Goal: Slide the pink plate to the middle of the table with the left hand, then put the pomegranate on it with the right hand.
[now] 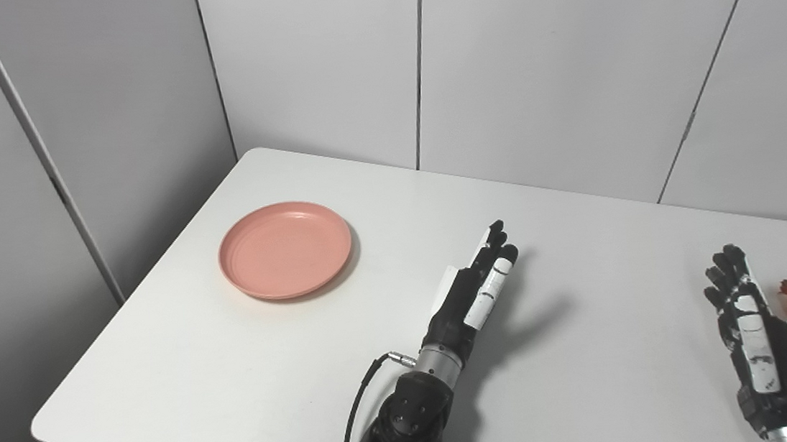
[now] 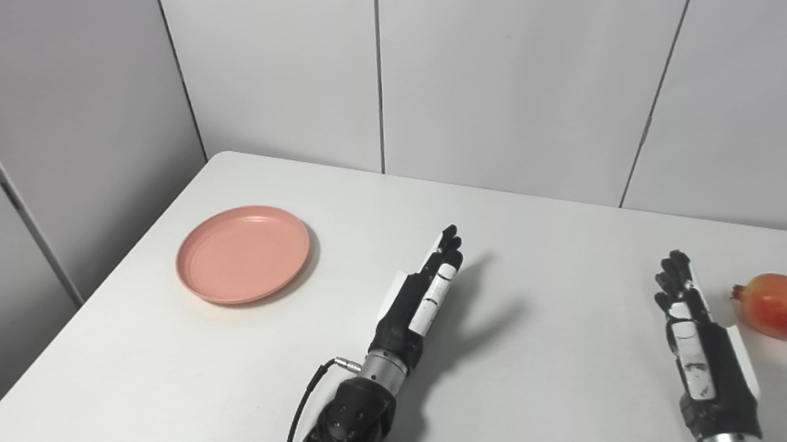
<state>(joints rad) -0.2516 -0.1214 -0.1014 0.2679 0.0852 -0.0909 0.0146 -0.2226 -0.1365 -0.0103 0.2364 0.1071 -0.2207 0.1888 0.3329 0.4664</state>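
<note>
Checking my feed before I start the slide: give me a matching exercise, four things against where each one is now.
Things:
1. plate
2. pomegranate
3. left hand
4. right hand

Places:
A. far right of the table, on its side
B. open, over the middle of the table, holding nothing
C. left part of the table, with nothing on it
D. open, just left of the fruit, not touching it

Pairs: 1-C, 2-A, 3-B, 4-D
</note>
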